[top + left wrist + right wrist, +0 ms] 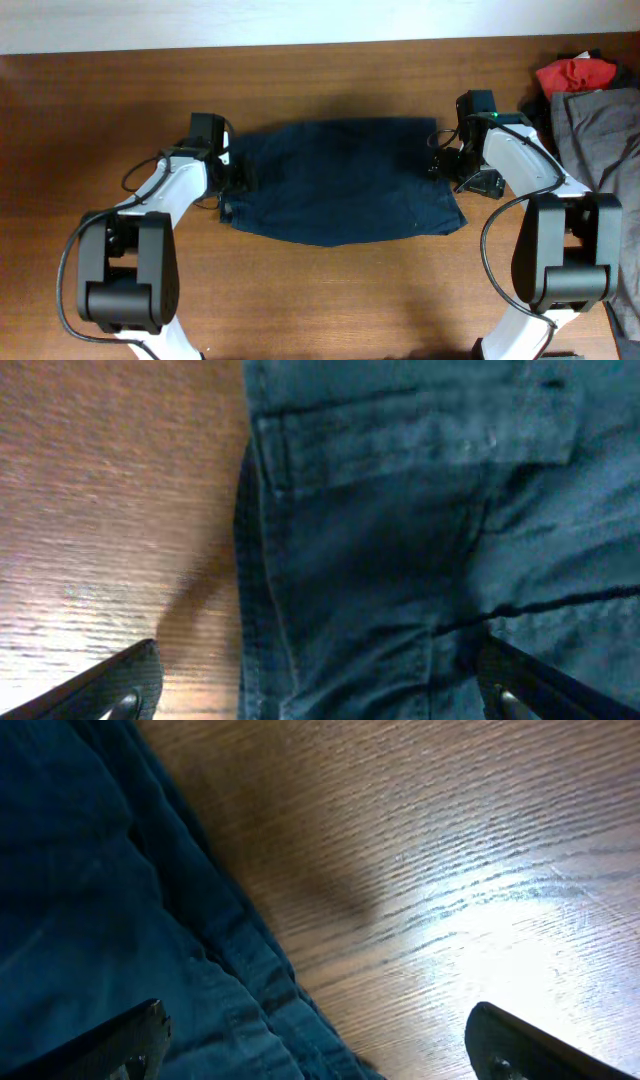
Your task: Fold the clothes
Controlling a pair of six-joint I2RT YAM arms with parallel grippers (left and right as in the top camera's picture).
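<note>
A dark navy blue garment (340, 180) lies spread flat across the middle of the table. My left gripper (236, 175) is at its left edge, open, its fingers straddling the seamed hem (270, 560) just above the cloth. My right gripper (447, 160) is at the garment's right edge, open, one finger over the blue fabric (100, 920) and the other over bare wood. Neither gripper holds anything. A grey garment (600, 140) and a red one (577, 72) lie piled at the far right.
The wooden table (330, 290) runs to a pale wall edge at the back. The pile of grey and red clothes sits right next to my right arm's base (565, 250). My left arm's base (125, 270) stands at the front left.
</note>
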